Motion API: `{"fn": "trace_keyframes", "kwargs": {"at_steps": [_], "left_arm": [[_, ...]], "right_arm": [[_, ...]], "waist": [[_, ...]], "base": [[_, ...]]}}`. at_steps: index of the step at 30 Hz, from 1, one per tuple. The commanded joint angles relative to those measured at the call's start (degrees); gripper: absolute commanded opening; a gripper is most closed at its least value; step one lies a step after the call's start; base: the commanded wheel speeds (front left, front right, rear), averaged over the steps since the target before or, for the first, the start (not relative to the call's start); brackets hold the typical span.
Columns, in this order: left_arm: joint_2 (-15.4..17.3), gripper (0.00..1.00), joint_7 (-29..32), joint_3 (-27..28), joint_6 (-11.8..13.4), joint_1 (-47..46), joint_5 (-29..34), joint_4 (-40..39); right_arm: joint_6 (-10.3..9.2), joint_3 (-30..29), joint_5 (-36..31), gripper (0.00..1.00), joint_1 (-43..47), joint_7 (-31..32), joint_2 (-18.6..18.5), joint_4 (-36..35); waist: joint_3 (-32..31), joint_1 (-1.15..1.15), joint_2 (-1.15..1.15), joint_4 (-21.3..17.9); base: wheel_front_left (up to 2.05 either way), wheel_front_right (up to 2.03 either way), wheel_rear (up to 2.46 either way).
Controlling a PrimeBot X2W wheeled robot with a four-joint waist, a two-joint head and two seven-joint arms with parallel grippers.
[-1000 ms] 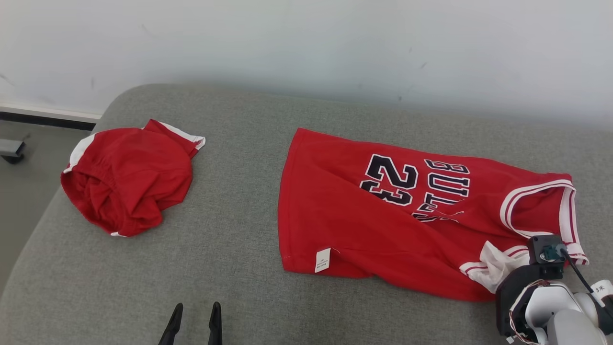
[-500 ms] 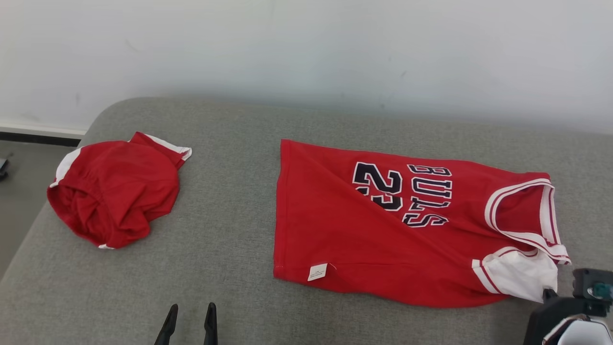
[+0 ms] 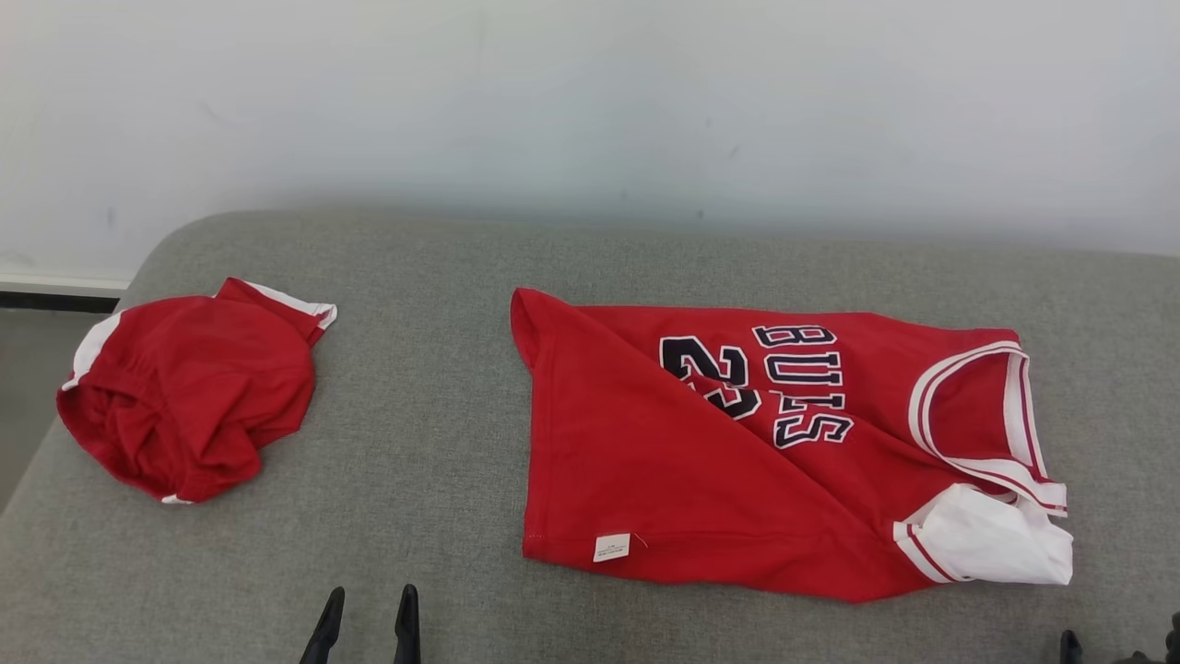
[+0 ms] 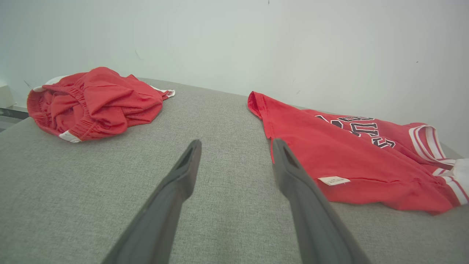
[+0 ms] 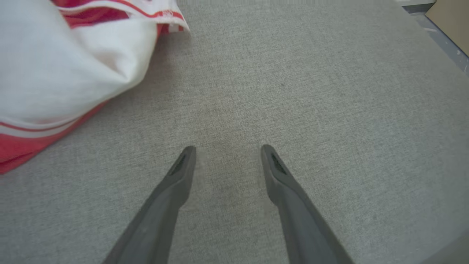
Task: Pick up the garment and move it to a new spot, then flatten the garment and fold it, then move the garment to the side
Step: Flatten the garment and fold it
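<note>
Right wrist view, fingers: two long dark matte fingers (image 5: pixel 170 194) of the right gripper (image 5: pixel 228 147), tapering to blunt tips with a slotted pad inside each; they are spread apart and released, gripping nothing, over bare upholstery.
Left wrist view, fingers: the left gripper (image 4: pixel 236 142) has the same two dark blades, parted wide and empty, pointing along the seat toward the wall.
Nearest cloth, right side: a puffy white patch (image 5: pixel 66 66) of soft fabric edged in red and white stripes, just beside the right gripper and apart from it.
Jersey: one red jersey (image 3: pixel 701 470) of smooth knit lies flat on the seat, right of centre in the head view. A diagonal fold partly covers the dark, white-outlined number and lettering, and the striped neck opening points right.
Label: one small white label (image 3: pixel 611 547) at the near hem, near the left gripper's side.
Other garment: one crumpled red heap (image 3: pixel 184 387) with a gathered elastic band and white trim, at the left end, well apart from the jersey.
Surface: grey cushion (image 3: pixel 433 369), coarse woven texture, rounded corner.
Backdrop: plain pale wall (image 3: pixel 590 92).
Count: two grippers, four fingers, two red garments, one label.
</note>
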Motion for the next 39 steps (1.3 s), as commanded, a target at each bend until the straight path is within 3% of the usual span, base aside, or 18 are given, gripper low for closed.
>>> {"fn": "trace_keyframes", "kwargs": {"at_steps": [1, 10, 14, 19, 29, 39], "left_arm": [[0.0, 1.00, -0.2, 0.1, -0.1, 0.4, -0.2, 0.1], [0.0, 1.00, -0.2, 0.2, 0.2, 1.3, -0.6, 0.2], [0.0, 1.00, -0.2, 0.2, 0.2, 1.7, -0.7, 0.3], [0.0, 1.00, -0.2, 0.0, 0.0, 2.1, -0.8, 0.3], [0.0, 1.00, -0.2, 0.2, -0.4, 2.4, -0.7, 0.7], [0.0, 1.00, -0.2, 0.2, -0.4, 2.7, -1.0, 0.8]], "right_arm": [[-0.13, -0.2, 0.6, 1.00, 0.7, -0.7, 0.0, 0.2], [-0.13, 1.7, 0.9, 1.00, -0.6, -4.0, 0.0, -3.8], [-0.13, 4.4, -1.4, 1.00, -2.5, -0.7, 0.0, -7.5], [-0.13, 7.9, -6.0, 1.00, -5.7, 8.1, -1.4, -10.8], [-0.13, 12.7, -6.9, 1.00, -10.5, 17.9, -6.1, -5.9], [-0.13, 13.8, -8.2, 1.00, -11.4, 20.4, -9.0, -3.1]], "waist": [[-0.3, 0.00, 0.00, 0.0], [-2.0, 0.00, 0.00, 0.3], [-2.5, 0.00, 0.00, 0.3], [-3.0, 0.00, 0.00, 0.8], [-2.9, 0.00, 0.00, 3.0], [-2.6, 0.00, 0.00, 3.5]], "base": [[0.00, 0.00, 0.00], [0.00, 0.00, 0.00], [0.00, 0.00, 0.00], [0.00, 0.00, 0.00], [0.00, 0.00, 0.00], [0.00, 0.00, 0.00]]}}
